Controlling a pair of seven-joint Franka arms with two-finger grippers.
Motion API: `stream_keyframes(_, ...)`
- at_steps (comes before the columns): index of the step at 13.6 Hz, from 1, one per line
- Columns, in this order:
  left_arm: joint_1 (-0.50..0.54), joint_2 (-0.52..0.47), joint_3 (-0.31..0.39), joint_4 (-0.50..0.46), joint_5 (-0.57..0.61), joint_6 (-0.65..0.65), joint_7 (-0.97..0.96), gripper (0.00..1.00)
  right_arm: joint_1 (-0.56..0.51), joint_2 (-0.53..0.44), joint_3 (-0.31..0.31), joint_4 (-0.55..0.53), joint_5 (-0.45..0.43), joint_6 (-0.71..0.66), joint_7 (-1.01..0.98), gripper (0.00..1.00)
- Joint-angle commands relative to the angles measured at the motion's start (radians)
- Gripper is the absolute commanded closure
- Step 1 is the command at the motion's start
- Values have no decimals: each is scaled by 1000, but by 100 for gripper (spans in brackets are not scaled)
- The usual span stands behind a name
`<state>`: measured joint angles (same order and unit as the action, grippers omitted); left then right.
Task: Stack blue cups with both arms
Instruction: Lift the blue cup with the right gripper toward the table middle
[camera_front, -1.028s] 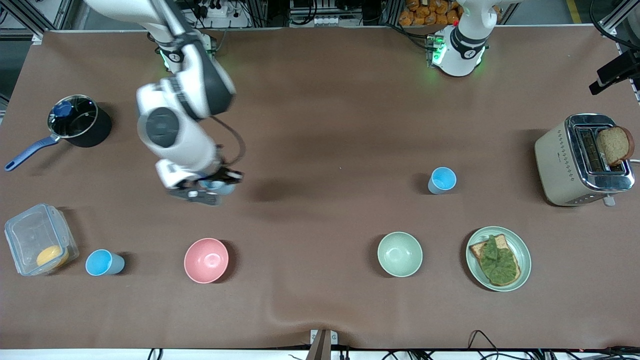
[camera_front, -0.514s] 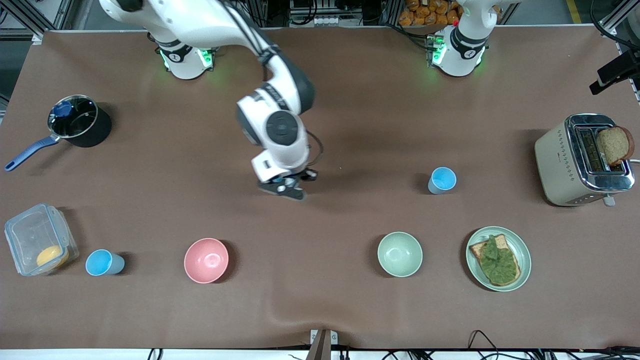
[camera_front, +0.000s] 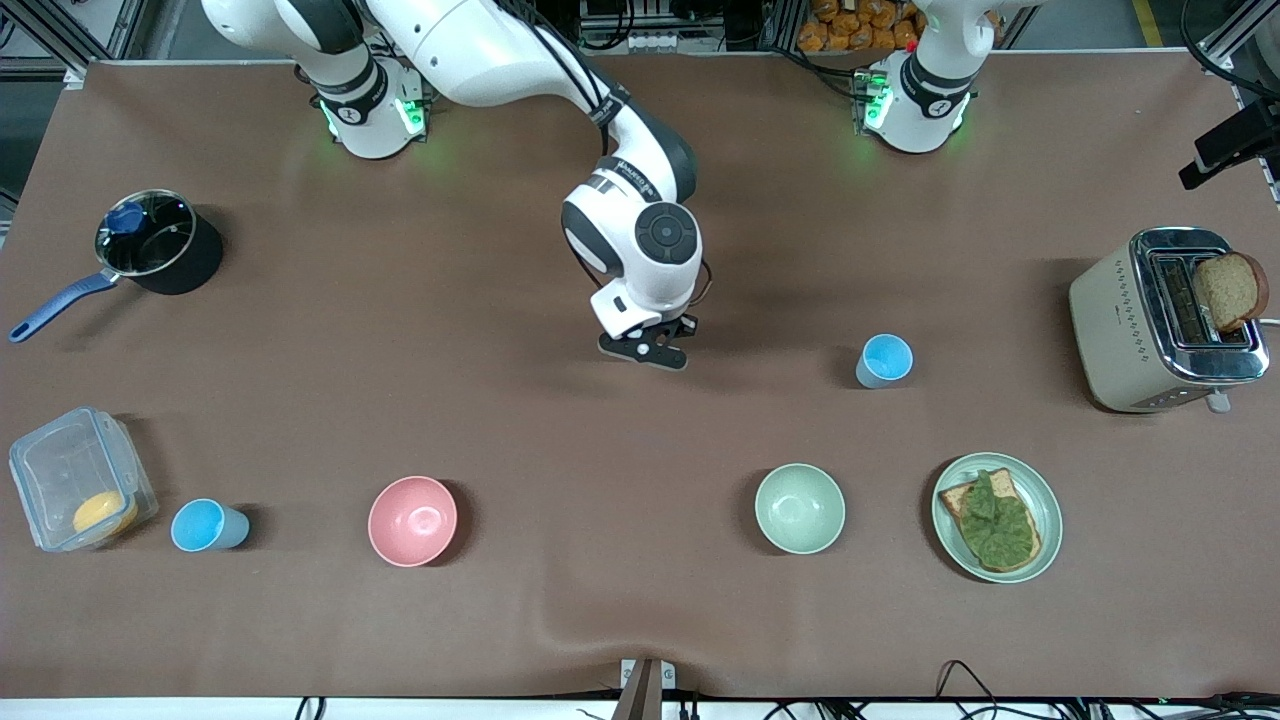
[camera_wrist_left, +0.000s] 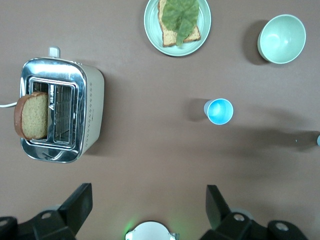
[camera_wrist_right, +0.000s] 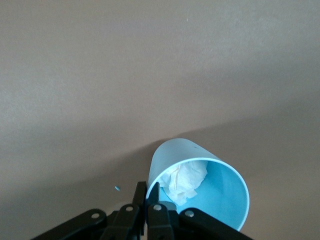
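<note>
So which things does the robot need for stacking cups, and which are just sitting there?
Needed:
- held cup in the shut right gripper
- cup near the toaster
- cup by the box
- left gripper, open, waiting

Just sitting there:
- pink bowl
- green bowl
- plate
- toaster
- pot
- box

Right arm (camera_front: 520, 60) stretched from its base out over mid-table, wrist bent downward. Right gripper (camera_front: 648, 350) up in the air over bare tabletop, fingers (camera_wrist_right: 150, 197) pinched shut on the rim of a blue cup (camera_wrist_right: 200, 187), cup tilted. Left arm (camera_front: 925, 85) waiting, drawn up at its base, only the lower part and the gripper's fingers showing in the front view. Left gripper (camera_wrist_left: 148, 207) high over the table near that base, pointing straight down, fingers (camera_wrist_left: 77, 202) spread wide, holding nothing.
</note>
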<state>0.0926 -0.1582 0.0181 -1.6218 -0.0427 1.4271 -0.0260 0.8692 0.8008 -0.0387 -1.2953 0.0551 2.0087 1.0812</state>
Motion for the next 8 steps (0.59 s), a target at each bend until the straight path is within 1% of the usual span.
stream_keyframes(1, 1, -9, -9, 6, -28, -22, 8, 0, 17, 34, -13, 36, -6, -19, 23, 100)
stream_keyframes(4, 7, -9, -7, 10, -39, -22, 8, 0, 17, 47, -13, 37, -9, -16, 26, 100)
stream_keyframes(5, 7, -9, -7, 10, -40, -22, 8, 0, 17, 47, -13, 37, -9, -16, 26, 90)
stream_keyframes(6, 7, -9, -7, 8, -40, -22, 8, 0, 17, 46, -13, 39, -9, -18, 35, 72)
stream_keyframes(7, 4, -9, -7, 8, -39, -22, 8, 0, 13, 43, -15, 45, -11, -25, 45, 62)
stream_keyframes(8, 4, -6, -7, 8, -39, -22, 11, 0, 10, 37, -15, 47, -11, -30, 46, 47)
